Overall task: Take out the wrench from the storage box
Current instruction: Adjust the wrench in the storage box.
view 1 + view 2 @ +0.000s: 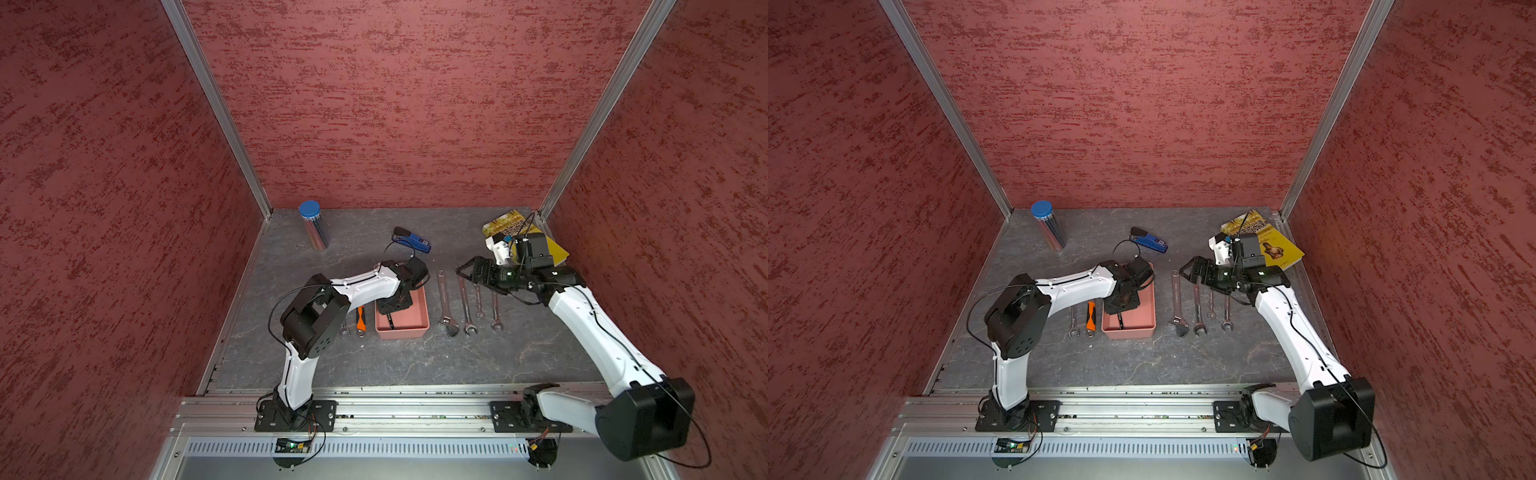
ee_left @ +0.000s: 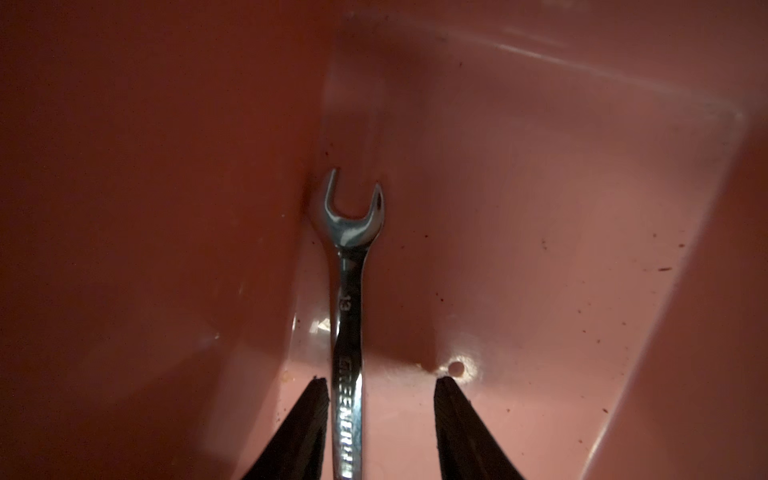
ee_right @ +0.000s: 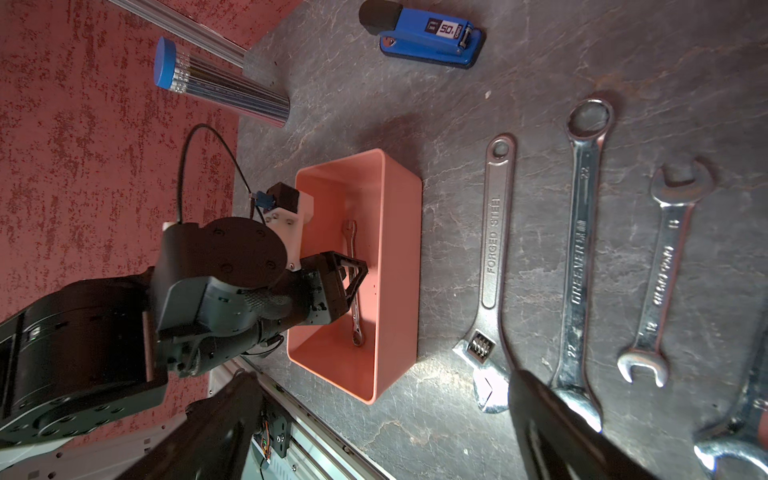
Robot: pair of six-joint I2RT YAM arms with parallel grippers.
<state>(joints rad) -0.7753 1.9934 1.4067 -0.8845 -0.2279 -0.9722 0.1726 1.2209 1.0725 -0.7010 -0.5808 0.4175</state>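
One small wrench (image 2: 348, 291) lies flat in the salmon-pink storage box (image 1: 402, 332), with the left gripper (image 2: 380, 384) lowered astride its shank, jaws parted and not pinching it. The right gripper (image 1: 460, 272) hangs wide open above four wrenches (image 1: 467, 307) in a row beside the box; one more wrench (image 1: 1073, 323), one orange-handled tool (image 1: 1091, 316), one blue stapler (image 1: 413, 240), one pencil tube (image 1: 313, 226) and one yellow book (image 1: 503, 224) lie around. The tabletop (image 1: 415, 365) is dark grey stone-look, enclosed by three red textured walls (image 1: 395, 104).
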